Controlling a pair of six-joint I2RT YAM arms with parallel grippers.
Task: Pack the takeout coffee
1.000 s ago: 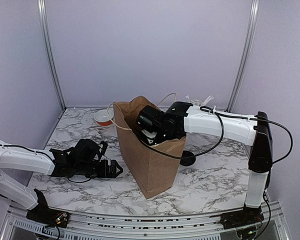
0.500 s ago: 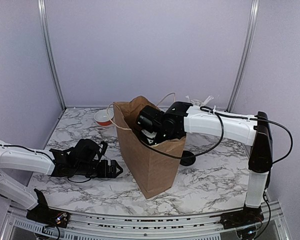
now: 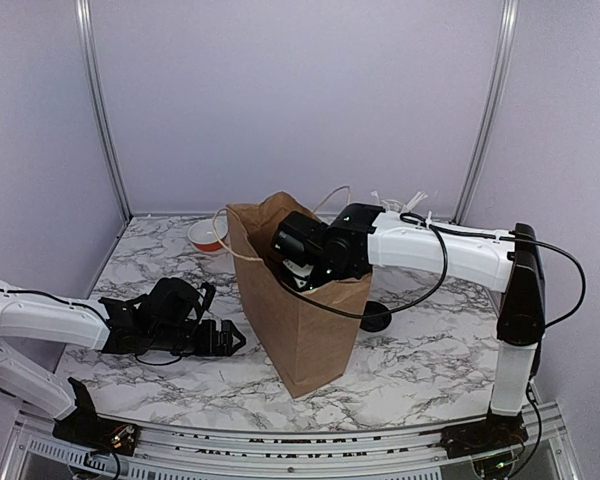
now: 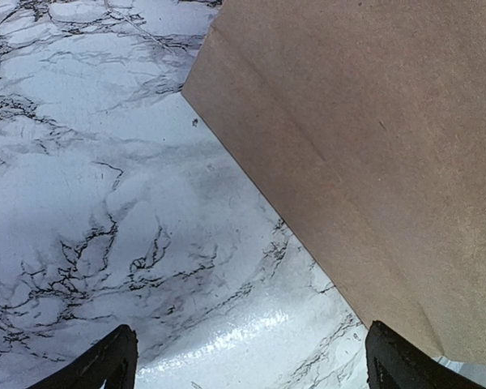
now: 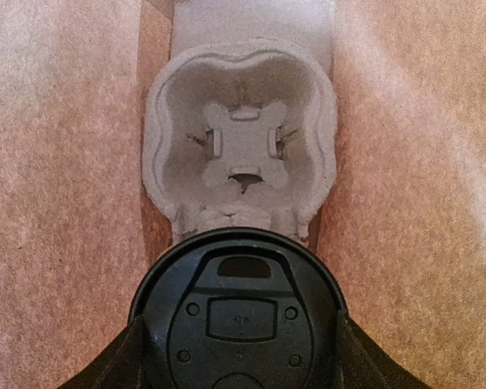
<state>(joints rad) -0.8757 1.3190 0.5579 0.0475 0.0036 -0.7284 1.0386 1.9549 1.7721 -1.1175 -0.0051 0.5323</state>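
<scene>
Evidently the right claw (image 5: 239, 371), clamped on the takeout coffee (image 5: 237, 312), is holding it inside the paper bag (image 3: 300, 330) over the pulp carrier (image 5: 240, 138); seating it squarely in a well probably comes next; the left claw (image 4: 247, 361) is sitting wide apart.

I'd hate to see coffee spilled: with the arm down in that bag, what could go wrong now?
1. The coffee, in the right gripper, hides what lies under it; only the far socket of the carrier shows, empty. If the cup is not square over a socket when let go, it might catch a rim and tip.
2. Nothing holds the bag: the left gripper sits open beside it, so the arm pulling out could drag or topple it.
</scene>
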